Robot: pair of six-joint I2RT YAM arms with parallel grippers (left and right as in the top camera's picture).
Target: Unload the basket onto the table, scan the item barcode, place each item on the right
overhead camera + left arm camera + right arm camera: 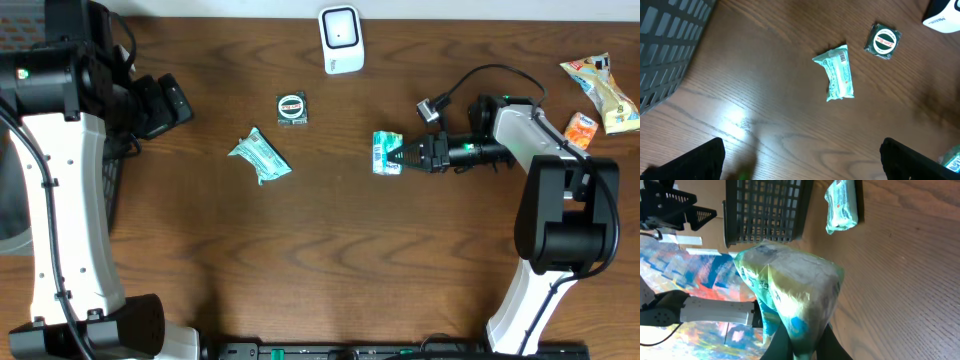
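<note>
**Pinching a teal packet, its print too blurred to read**

Seen from the right wrist, the teal packet (790,295) fills the middle of the frame. It is so close that its print smears and no barcode can be made out. The right gripper (805,347) shows only as two dark finger bases cut off by the bottom edge, clamped together on the packet's lower end.

In the left wrist view the white scanner (945,15) is clipped at the upper right corner. The left gripper (802,155) appears as two dark fingers in the lower corners, spread wide with bare desk (765,115) between them.

Overhead, the right arm rises from the lower right, folds at the elbow and reaches left. Its gripper lies level, holding the packet right of centre, below and to the right of the scanner at top centre. The packet is held clear of the desk. A second packet (260,157) lies left of centre, well apart.
</note>
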